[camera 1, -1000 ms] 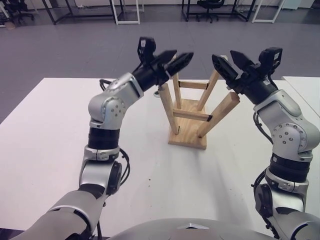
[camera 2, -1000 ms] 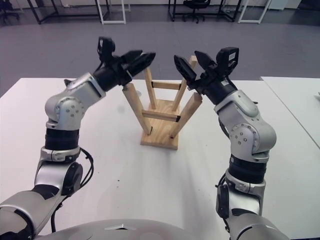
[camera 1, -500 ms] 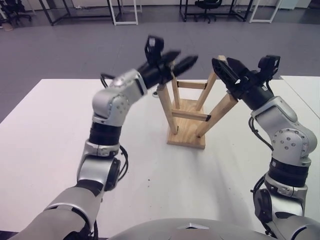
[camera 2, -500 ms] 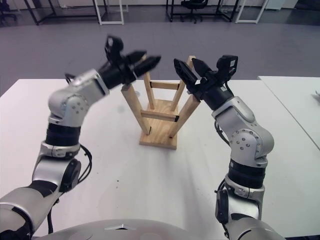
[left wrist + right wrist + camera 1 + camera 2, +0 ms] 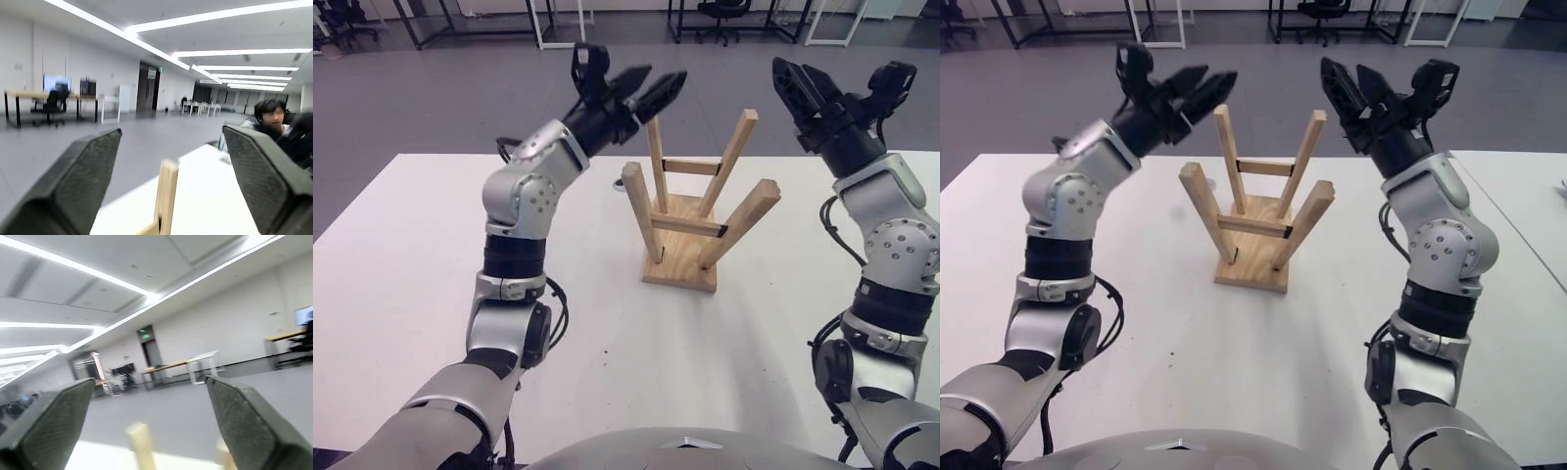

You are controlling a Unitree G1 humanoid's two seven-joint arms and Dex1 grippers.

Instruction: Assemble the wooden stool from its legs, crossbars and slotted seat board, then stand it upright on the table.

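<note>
The wooden stool (image 5: 683, 220) stands upside down in the middle of the white table (image 5: 431, 284), seat board flat on the top and its legs pointing up, joined by crossbars. My left gripper (image 5: 658, 90) hangs open above and to the left of the near-left leg, touching nothing. My right gripper (image 5: 796, 81) is open too, raised above and to the right of the right legs. In the left wrist view one leg tip (image 5: 166, 196) rises between the fingers (image 5: 73, 181). The right wrist view shows two leg tips (image 5: 139, 443) low between the fingers (image 5: 244, 426).
A second white table (image 5: 911, 171) begins at the right edge. Grey floor with metal frames and office chairs lies beyond the table's far edge. Bare tabletop spreads to the left of and in front of the stool.
Both grippers have risen and drawn apart from the stool's legs, the left going mostly up, the right going right and up. The stool has stayed in place.
</note>
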